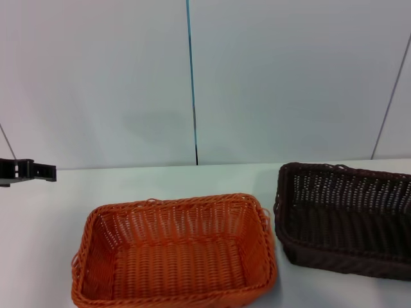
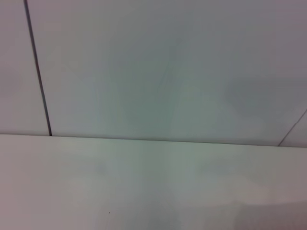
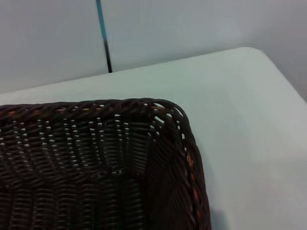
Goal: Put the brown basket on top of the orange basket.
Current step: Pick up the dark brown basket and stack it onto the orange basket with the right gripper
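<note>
Two woven baskets sit on the white table [image 1: 38, 218] in the head view, side by side and not stacked. The orange basket [image 1: 173, 253] fills the lower centre of that frame, upright and open-topped, its braided rim running around sloped sides. The brown basket [image 1: 347, 218] lies at the right of the frame, just beside the orange one with a narrow strip of table between their near corners, and its far side runs off the right edge of the picture. It too stands upright on the table.

At the far left edge of the head view, about mid-height, a black piece of the left gripper [image 1: 26, 171] juts in above the table, well apart from both baskets. Whether its jaws are spread or pressed together cannot be told from what shows. The left wrist view takes in only bare table and the pale wall [image 2: 168, 67] behind it.

The right wrist view looks down into one corner of the brown basket [image 3: 96, 158], with the braided rim curving through the middle of the frame and the rounded corner of the table at the upper right. The right gripper does not show in any view, so the state of its jaws cannot be told.
</note>
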Robot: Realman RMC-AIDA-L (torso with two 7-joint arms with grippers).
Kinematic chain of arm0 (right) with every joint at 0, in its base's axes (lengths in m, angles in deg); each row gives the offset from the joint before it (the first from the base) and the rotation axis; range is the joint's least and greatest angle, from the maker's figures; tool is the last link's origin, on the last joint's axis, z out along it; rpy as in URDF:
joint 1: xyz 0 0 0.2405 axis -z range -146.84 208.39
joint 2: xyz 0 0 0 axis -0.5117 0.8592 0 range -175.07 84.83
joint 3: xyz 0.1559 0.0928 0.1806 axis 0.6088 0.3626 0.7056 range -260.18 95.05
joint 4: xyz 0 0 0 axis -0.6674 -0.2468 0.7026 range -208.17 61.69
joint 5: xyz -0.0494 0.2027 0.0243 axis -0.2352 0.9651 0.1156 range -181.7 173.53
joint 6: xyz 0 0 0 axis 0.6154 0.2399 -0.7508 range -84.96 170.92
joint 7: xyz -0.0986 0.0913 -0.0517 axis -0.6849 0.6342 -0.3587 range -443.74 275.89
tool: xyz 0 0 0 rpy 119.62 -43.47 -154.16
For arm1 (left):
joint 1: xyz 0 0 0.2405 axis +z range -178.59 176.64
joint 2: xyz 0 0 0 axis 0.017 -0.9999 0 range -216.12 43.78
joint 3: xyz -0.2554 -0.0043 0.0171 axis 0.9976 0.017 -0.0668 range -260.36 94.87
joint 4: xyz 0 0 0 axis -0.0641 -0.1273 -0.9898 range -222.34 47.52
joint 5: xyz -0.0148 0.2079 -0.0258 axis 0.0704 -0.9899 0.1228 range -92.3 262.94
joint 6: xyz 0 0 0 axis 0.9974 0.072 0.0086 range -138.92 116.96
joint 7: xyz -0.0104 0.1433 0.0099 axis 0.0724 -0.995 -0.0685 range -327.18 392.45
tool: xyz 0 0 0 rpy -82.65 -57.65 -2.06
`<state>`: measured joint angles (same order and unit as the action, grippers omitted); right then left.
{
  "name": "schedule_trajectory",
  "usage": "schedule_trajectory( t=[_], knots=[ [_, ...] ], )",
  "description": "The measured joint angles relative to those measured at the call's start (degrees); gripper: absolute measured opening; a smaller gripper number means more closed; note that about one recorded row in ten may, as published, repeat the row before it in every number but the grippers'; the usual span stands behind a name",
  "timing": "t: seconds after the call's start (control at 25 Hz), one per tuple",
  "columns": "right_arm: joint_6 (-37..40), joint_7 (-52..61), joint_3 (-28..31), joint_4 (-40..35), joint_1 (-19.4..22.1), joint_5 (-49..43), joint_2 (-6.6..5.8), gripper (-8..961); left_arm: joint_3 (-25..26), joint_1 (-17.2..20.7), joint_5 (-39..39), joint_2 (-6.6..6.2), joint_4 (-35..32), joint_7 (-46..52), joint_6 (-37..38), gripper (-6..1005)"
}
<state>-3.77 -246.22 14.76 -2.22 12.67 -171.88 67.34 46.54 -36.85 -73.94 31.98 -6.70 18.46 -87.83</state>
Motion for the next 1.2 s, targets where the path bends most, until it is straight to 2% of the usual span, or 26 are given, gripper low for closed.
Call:
schedule_trajectory(
  t=[0.12, 0.36, 0.56, 0.8, 0.88, 1.2],
  knots=[
    [2.5, 0.0, 0.1, -2.6, -0.5, 0.0, -0.08, 729, 0.0, -0.2, 0.0, -0.11, -0.1, -0.1, 0.0, 927],
    [9.6, 0.0, -0.4, -8.0, -2.1, -0.1, 0.88, 745, 0.0, -0.5, 0.0, -0.65, -0.1, 0.3, -0.8, 926],
    [10.1, 0.0, -0.4, -8.8, -2.5, -0.1, 0.88, 746, 0.0, -1.1, -0.1, -1.00, -0.7, 0.5, -1.2, 926],
    [10.5, 0.0, -0.2, -8.6, -1.9, -0.1, 1.28, 558, 0.0, -2.0, -1.3, -1.33, -1.7, 1.2, -2.1, 926],
    [10.5, 0.0, -0.4, -8.6, -1.8, -0.1, 1.38, 347, 0.0, -2.3, -1.3, -1.37, -2.2, 1.4, -2.2, 926],
    [10.7, 0.0, -0.5, -8.3, -1.2, -0.1, 1.27, 276, 0.0, -2.4, -1.3, -1.15, -1.8, 2.0, -2.6, 925]
  ],
)
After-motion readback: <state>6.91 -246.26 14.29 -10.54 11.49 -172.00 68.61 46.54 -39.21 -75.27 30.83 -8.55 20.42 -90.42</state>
